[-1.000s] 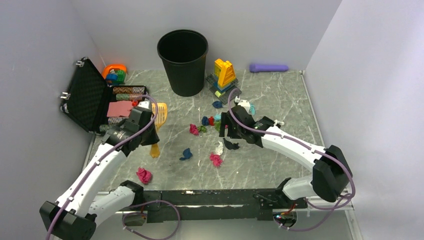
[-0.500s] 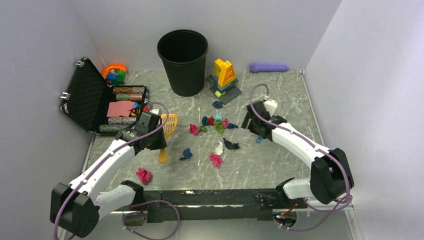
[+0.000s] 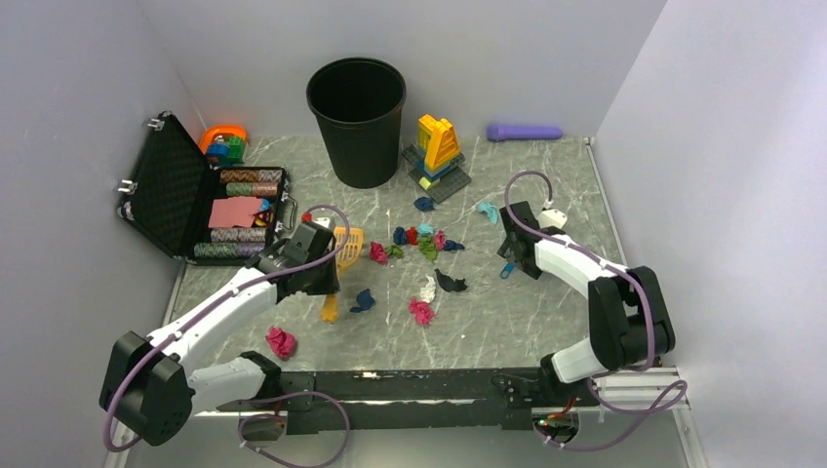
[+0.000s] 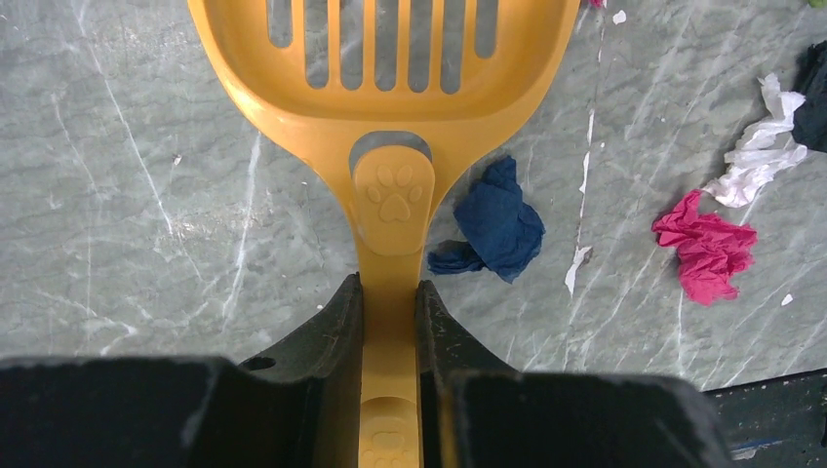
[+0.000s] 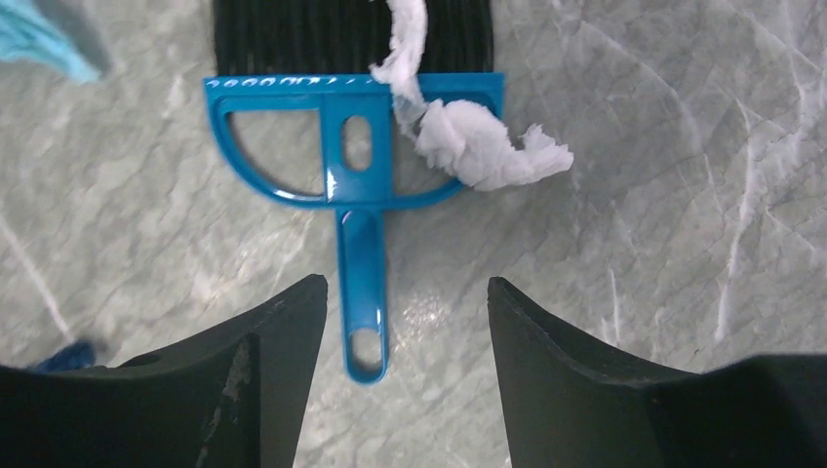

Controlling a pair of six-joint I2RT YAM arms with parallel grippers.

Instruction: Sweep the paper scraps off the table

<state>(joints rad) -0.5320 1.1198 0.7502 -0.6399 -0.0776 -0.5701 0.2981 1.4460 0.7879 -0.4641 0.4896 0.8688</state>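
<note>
Several paper scraps (image 3: 414,239) in pink, blue, green and teal lie clustered mid-table (image 3: 546,322). Single wads lie around them: pink (image 3: 421,312), pink (image 3: 281,341), dark blue (image 3: 364,300), white (image 3: 427,290), teal (image 3: 486,210). My left gripper (image 3: 322,278) is shut on the handle of an orange slotted scoop (image 4: 390,88), whose head rests on the table left of the cluster. In the left wrist view the gripper (image 4: 390,302) has the dark blue wad (image 4: 497,224) just right of the handle. My right gripper (image 5: 408,292) is open over the handle of the small blue hand brush (image 5: 356,175). A white wad (image 5: 478,146) lies on the brush.
A black bin (image 3: 357,117) stands at the back centre. Stacked toy bricks (image 3: 437,151) and a purple cylinder (image 3: 525,132) lie to its right. An open black case (image 3: 185,200) sits at the left wall. A black rail (image 3: 410,385) runs along the near edge.
My left arm has carried the scoop to the right, toward the dark blue wad. My right gripper has moved right, away from the cluster, to above the blue brush.
</note>
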